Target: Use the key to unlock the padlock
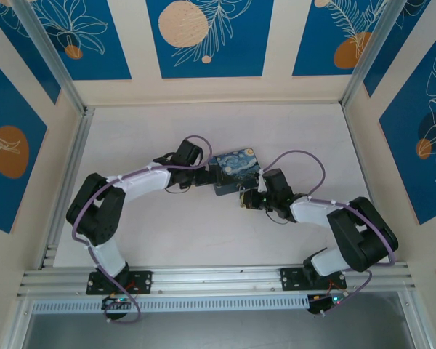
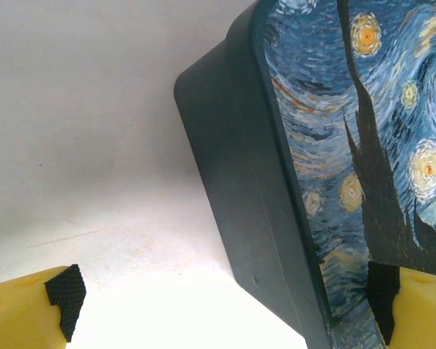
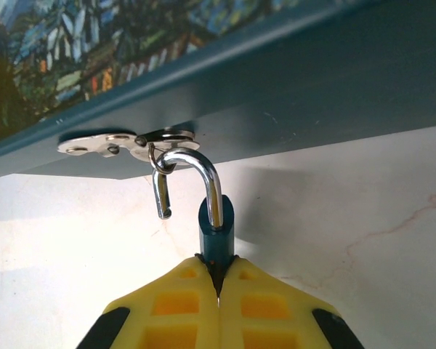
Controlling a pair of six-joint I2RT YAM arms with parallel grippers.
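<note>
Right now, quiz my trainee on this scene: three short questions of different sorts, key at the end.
1. True or false: the right gripper is shut on the padlock.
2. What is the shackle hooked through? A) the ring on the hasp of the box; B) a chain; C) nothing.
3. Fill in: the left gripper has its jaws ___, with an edge of the box between them.

Key: 1 true; 2 A; 3 open.
</note>
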